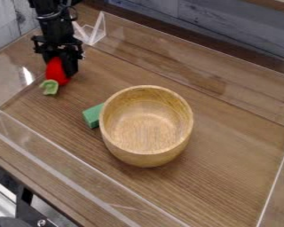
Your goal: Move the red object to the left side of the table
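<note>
Red toy fruit (58, 71) at upper left of the frame, red body up between the jaws, light green leafy end pointing down-left at the wood. Leaf tip at or just off the surface; contact not resolvable. Tilted, not upright.

Gripper (61, 64) pointing straight down, black, jaws closed tight on the red body from both sides. Arm column rising out of the top edge of the frame above it.

Sitting over the brown wood-grain worktop (227, 106), close to the left acrylic wall (8, 66) and not far from the back wall. Small clear triangular bracket (97, 31) just right of the gripper, apart from it.

Flat green piece (95, 114) lying on the wood lower right of the fruit, well apart from it, tucked against the left rim of the wooden bowl (147, 124); touching or just beside, cannot tell which. Part of it hidden behind the bowl wall.

Bowl near frame centre, upright, light wood, inside bare. Far bigger than the fruit.

Clear walls along the front and right edges too. Grey planked backdrop behind the back wall, upper right of the frame.
</note>
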Controlling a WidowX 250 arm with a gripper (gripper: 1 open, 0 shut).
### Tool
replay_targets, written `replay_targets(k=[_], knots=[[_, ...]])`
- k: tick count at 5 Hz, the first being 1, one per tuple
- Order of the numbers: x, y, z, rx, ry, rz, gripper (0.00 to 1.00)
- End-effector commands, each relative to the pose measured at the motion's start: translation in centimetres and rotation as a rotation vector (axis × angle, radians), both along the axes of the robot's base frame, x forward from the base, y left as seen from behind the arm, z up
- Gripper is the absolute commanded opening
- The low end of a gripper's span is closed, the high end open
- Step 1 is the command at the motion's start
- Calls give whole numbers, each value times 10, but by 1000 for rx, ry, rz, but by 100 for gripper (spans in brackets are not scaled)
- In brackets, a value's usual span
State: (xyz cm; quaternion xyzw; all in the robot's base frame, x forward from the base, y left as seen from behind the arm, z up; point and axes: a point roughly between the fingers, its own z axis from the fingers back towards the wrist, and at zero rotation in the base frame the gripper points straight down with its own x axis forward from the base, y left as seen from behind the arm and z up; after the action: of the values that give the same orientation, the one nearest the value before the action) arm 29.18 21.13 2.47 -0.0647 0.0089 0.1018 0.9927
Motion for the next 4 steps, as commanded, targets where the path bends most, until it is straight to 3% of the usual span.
replay_targets(k=[1, 2, 3, 4], knots=[[16, 3, 9, 22, -48, 38, 100], [20, 3, 9, 15, -56, 60, 0], [22, 2, 9, 8, -62, 80, 0], [17, -1, 9, -1, -63, 49, 0]])
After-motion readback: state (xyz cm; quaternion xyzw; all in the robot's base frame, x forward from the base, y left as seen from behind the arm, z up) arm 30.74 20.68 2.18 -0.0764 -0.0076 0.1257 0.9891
